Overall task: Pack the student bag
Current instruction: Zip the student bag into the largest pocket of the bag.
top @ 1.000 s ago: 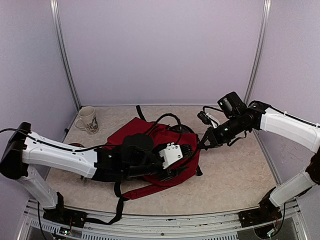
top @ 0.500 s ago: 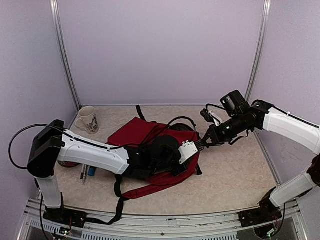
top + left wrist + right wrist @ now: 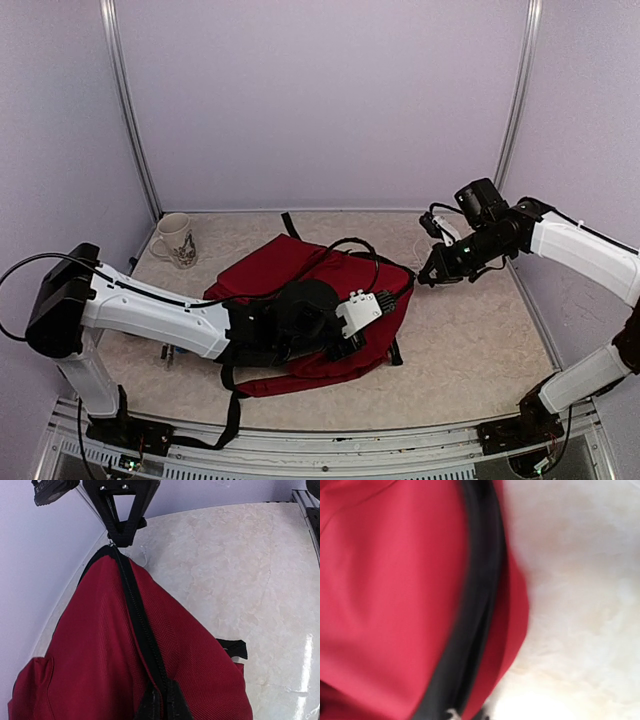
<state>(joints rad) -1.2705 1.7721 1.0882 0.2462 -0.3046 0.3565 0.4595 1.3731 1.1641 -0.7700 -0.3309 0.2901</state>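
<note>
Top external has the student bag lying in the middle of the table, dark red, with its right end drawn out toward the right arm. One black strap trails off toward the back wall, and another runs down to the near edge.

Over to the left wrist view: the black zipper climbs a raised ridge of red fabric, stretched in a straight line between the two arms. At the bottom of that line the left gripper has its fingers pressed together, pinching the zipper band. At the top, the right gripper is clamped tight on the very end of the zipper at the bag's corner, lifting that corner a little off the tabletop.

Right wrist view is blurred: just red cloth, the dark zipper band curving through it, and pale marbled tabletop beside.

Further out, a cream mug with a printed design stands upright near the far-left corner, well apart from the bag. A few small items lie by the left arm, too hidden to name.
</note>
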